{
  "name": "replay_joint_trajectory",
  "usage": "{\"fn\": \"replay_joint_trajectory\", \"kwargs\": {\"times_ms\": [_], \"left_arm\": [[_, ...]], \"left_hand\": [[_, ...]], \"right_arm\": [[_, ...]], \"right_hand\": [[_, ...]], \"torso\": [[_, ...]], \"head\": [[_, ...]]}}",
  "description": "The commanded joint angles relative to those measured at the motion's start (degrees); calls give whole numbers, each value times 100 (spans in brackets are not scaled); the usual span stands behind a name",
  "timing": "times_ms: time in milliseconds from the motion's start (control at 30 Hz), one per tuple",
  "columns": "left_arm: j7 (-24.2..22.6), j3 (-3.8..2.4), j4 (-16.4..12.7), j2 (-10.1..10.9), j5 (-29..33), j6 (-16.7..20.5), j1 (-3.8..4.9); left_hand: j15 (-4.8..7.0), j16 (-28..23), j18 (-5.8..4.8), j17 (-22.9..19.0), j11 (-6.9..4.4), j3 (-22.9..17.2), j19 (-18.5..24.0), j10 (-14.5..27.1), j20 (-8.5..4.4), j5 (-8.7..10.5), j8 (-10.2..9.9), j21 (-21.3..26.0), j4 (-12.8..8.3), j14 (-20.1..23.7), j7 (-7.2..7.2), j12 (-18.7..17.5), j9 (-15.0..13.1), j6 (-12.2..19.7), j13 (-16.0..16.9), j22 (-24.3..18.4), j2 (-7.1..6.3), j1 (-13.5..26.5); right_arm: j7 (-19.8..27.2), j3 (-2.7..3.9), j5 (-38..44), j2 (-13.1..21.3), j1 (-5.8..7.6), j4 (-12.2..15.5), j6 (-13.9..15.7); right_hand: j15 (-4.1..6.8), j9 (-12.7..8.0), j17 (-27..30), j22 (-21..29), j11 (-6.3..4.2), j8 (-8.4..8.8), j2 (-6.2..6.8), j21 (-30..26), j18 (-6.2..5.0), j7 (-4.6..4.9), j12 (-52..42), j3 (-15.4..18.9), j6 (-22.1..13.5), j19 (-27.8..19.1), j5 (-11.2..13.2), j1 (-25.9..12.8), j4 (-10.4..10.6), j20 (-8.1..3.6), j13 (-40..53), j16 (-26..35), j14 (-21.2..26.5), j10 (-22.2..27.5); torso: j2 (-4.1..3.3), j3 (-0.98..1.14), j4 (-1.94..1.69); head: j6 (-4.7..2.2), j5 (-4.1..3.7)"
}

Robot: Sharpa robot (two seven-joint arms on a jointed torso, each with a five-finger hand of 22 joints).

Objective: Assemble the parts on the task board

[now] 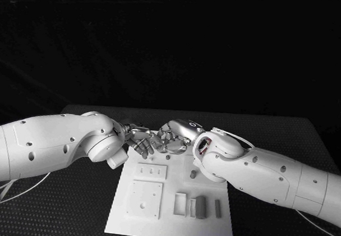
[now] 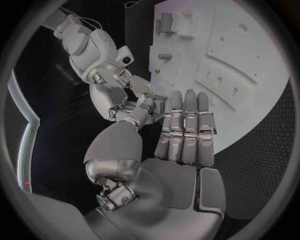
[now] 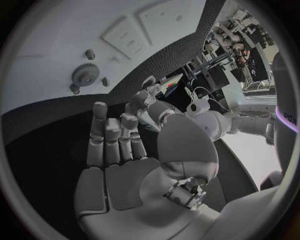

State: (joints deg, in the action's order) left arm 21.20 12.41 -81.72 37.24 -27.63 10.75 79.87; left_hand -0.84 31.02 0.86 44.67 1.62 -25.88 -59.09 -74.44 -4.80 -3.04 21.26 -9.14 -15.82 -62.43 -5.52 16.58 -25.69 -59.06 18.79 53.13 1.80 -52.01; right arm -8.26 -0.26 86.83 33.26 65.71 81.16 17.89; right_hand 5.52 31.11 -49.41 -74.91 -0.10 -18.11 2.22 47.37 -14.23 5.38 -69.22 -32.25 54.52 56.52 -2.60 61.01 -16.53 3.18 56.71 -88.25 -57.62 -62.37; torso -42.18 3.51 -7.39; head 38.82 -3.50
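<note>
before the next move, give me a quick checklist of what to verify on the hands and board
1. Left hand free of parts: ok, fingers straight, palm bare.
2. Right hand free of parts: no, a small part at the fingertips.
3. Hands clear of each other: cannot tell, they meet closely over the task board's far edge.
4. Gear on the board: ok, lying flat.
5. Grey blocks in reach: cannot tell.

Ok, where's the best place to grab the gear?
Probably the toothed rim of the gear, pinched across from above. It seems to lie flat on the board, so only its rim and top face are reachable.
</note>
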Motion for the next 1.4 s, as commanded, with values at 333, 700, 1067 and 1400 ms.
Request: {"fn": "replay_joint_trajectory", "kwargs": {"times_ms": [333,700,1067,1400], "left_arm": [[-14,3,64,-13,597,-210,8],[-20,7,104,-9,570,-321,8],[-45,12,113,-8,460,-419,7],[-86,17,120,5,458,-430,7]], "left_hand": [[-21,54,-62,9,-3,-387,35,-38,23,23,-26,-7,34,31,-44,-32,-11,-30,57,61,56,-217],[0,120,-60,46,-33,-545,-6,-100,4,19,4,-36,39,-8,-16,4,-40,-90,127,126,42,-232],[44,228,-59,103,-88,-643,-84,-184,-37,14,51,-88,22,-71,30,103,-94,-180,275,217,39,-227],[48,248,-63,114,-92,-665,-87,-177,-43,15,53,-92,21,-67,33,119,-108,-184,316,240,66,-219]], "right_arm": [[122,2,17,-4,-6,16,123],[153,2,18,3,-6,3,94],[202,2,-18,4,-9,-2,112],[247,2,-49,12,-9,-12,84]], "right_hand": [[41,11,11,-98,-7,-17,-12,31,-77,80,-9,-34,135,20,-24,37,5,1,-7,-25,7,-22],[41,7,18,-98,-1,8,-4,26,-77,88,-3,-46,104,12,-24,70,-3,-1,-10,-19,12,-16],[28,-1,27,-96,17,47,2,15,-77,108,11,-53,54,-3,-24,97,-3,3,-14,-7,27,3],[16,-6,33,-94,30,74,-12,6,-77,121,20,-61,21,-15,-24,125,-6,7,-17,0,38,16]], "torso": [[-1,3,-2],[-2,-1,0],[-3,1,2],[1,-4,-2]], "head": [[18,1],[36,-6],[54,-21],[66,-18]]}}
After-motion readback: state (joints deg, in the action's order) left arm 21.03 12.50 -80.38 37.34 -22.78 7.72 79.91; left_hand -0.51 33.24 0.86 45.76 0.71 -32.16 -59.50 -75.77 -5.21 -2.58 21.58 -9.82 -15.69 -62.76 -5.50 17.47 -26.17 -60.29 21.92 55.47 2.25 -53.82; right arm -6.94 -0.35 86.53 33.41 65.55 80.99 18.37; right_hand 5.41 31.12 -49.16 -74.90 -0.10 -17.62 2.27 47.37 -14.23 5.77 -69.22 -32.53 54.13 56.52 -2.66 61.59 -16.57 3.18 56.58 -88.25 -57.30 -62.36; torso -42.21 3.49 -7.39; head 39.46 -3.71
